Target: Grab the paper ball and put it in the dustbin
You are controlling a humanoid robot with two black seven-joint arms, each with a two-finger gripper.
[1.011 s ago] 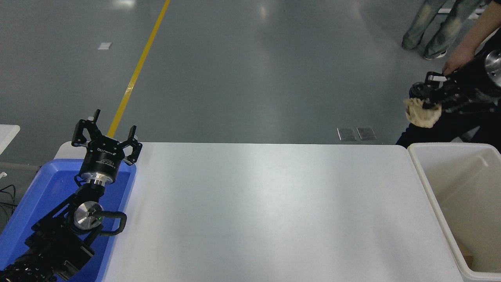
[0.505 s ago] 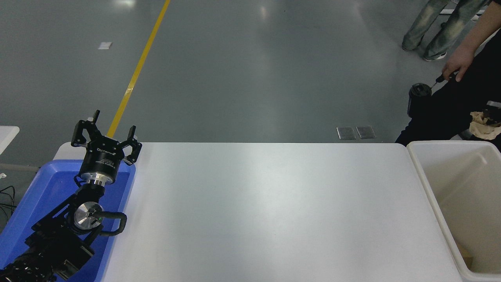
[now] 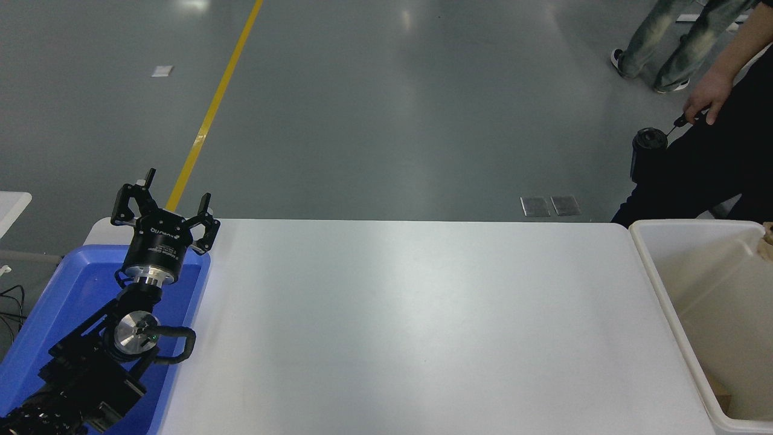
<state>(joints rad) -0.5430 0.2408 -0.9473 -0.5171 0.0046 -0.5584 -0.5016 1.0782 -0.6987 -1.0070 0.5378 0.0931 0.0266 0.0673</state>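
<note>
Since a moment ago our right arm has swung out past the right edge, and only a sliver of the paper ball shows at 3 o'clock, over the dustbin's far rim. Our left gripper sits parked at 9 o'clock above the blue tray, jaws spread. The white table between lies wide open.

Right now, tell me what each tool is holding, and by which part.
The left tool, parked over the blue tray, is open and holds nothing. The right tool is out of view; only a tan scrap shows at the dustbin's edge.
</note>
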